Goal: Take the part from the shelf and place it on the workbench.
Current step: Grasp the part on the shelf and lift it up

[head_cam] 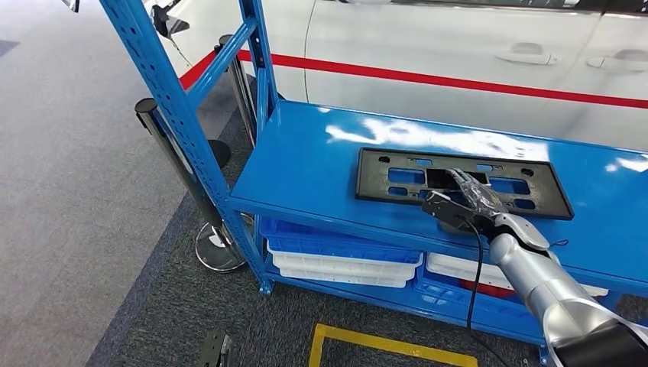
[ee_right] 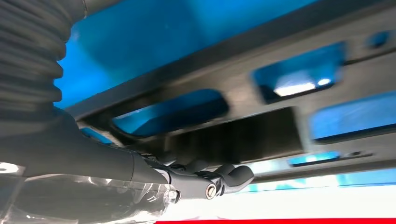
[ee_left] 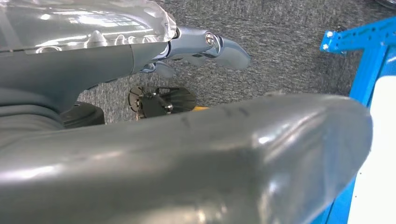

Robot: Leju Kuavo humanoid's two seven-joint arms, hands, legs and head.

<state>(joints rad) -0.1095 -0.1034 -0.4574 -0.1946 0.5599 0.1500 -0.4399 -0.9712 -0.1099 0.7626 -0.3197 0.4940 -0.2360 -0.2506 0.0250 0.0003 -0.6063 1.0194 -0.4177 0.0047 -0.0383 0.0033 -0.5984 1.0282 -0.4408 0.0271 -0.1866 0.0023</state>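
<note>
The part (head_cam: 397, 180) is a flat black rectangular frame with several cut-outs, lying on the top of the blue shelf (head_cam: 306, 160). My right hand (head_cam: 470, 195) reaches over the part's near edge at its middle, with fingers stretched across the frame toward its central slot. In the right wrist view the dark fingertips (ee_right: 233, 176) sit close against the part (ee_right: 261, 135); no grip on it shows. My left hand (ee_left: 201, 49) hangs over grey carpet, holding nothing, its fingers apart.
White and blue trays (head_cam: 344, 260) fill the lower shelf. A blue upright (head_cam: 164, 92) and a black stanchion (head_cam: 176, 153) stand at the shelf's left. A white car is behind a red barrier belt. Yellow floor marking (head_cam: 382, 344) lies before the shelf.
</note>
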